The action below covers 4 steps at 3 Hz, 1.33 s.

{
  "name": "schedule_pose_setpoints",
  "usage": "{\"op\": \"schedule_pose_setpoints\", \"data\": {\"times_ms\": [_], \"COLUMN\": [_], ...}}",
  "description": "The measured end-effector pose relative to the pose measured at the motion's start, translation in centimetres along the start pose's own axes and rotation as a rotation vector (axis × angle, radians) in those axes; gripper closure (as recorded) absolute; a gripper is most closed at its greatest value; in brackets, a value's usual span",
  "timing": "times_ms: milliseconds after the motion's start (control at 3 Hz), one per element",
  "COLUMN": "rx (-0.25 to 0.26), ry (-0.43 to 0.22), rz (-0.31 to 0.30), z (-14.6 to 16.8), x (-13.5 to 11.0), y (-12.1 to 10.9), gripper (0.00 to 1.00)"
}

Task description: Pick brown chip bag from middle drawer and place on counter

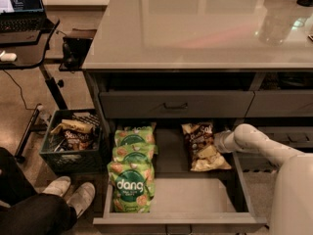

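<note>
The brown chip bag (200,143) lies flat on the right side of the open middle drawer (190,197), its cream lower edge toward the drawer's front. My white arm reaches in from the lower right. My gripper (221,142) is at the bag's right edge, low in the drawer, right at the bag; whether it touches the bag does not show. The counter (195,28) is the glossy pale top above the drawers.
Three green "dang" bags (132,177) lie in a row on the drawer's left side. A shut shallow drawer front with a dark handle (175,105) is above. A crate of snacks (73,141), a laptop desk (24,43) and a person's feet (68,197) are at the left.
</note>
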<state>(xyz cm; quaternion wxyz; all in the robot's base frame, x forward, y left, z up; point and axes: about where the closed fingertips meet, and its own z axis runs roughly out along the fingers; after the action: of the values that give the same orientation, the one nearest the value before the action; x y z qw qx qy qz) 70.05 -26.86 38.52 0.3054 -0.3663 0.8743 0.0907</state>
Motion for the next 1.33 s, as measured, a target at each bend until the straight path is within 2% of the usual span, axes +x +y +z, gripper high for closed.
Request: {"op": "schedule_pose_setpoints", "data": {"times_ms": [1000,1333], "rx": [0.000,0.002], "ry": [0.000,-0.057], "rz": [-0.001,-0.076], "z": [-1.8,-6.9], "x": [-1.3,-2.5], "y": [-0.1,1.7], "gripper": [1.00,1.00]}}
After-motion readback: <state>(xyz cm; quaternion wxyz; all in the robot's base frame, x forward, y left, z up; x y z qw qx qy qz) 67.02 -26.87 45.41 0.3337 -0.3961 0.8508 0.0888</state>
